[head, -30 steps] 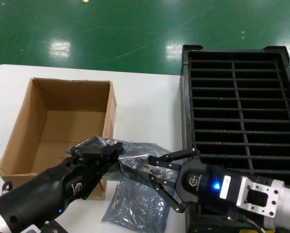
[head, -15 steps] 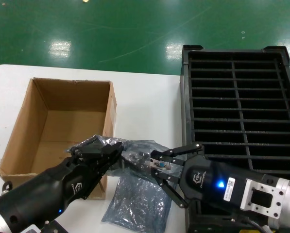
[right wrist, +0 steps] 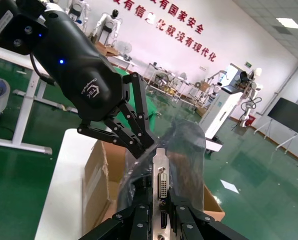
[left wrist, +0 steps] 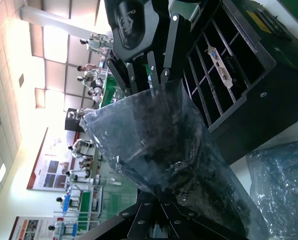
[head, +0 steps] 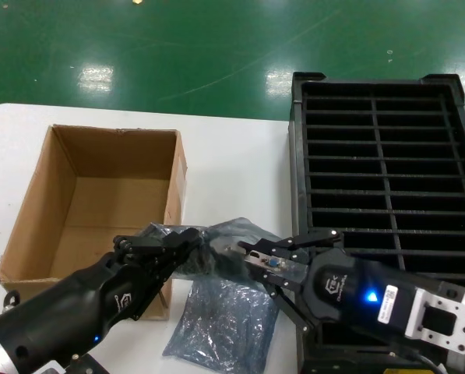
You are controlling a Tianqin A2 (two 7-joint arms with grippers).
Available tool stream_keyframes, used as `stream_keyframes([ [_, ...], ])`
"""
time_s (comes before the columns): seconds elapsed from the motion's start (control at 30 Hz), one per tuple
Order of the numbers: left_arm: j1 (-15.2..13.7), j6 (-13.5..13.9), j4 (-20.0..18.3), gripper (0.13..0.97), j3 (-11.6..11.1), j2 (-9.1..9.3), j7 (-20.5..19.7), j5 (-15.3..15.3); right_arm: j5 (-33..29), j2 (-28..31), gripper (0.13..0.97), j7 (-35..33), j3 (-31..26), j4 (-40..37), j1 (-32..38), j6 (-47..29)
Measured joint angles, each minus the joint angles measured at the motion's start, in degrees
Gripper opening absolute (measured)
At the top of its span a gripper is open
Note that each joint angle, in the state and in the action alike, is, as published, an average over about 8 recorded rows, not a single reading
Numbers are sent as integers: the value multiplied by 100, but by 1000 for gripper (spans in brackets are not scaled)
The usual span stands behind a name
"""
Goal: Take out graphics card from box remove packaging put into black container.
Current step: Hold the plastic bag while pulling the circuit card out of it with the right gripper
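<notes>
Between the brown cardboard box (head: 100,202) and the black container (head: 384,187), low over the white bench (head: 232,156), both hands meet on one bundle. The left hand (head: 187,243) is clamped on one end of the packaging (head: 216,253), a crinkly, shiny grey-blue bag held off the bench. The right hand (head: 251,263) has its fingers pressed together on the silver end bracket of the graphics card (right wrist: 161,182), which pokes out of the bag's open end while the dark board stays inside the plastic.

The box is plain corrugated card with no top flaps, and the inside that shows holds nothing; its near corner is hidden behind the left arm. The container is a hard plastic crate split by thin slats into two columns of narrow slots. From the head view the visible slots look bare, yet the left wrist view shows a second card (left wrist: 219,67) standing in a slot, its silver bracket and ports facing out. A second crumpled bag (head: 216,323) of the same shiny film lies flat on the bench just in front of the box.

Only the right wrist view shows the bracket clearly: a narrow upright metal strip with a white port, pinched at its lower end. The left wrist view shows the bag bulging, with the right hand's black fingers at its far end.
</notes>
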Motion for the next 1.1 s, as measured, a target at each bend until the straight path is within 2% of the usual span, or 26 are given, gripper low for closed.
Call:
stream_keyframes([
  [0.7,0,0,0,139,0,0,0,0,549,570,187,62,732,799,-677,81],
  [1.1,0,0,0,139,0,0,0,0,926,1097,187,189,1670,1335,-1180,227],
])
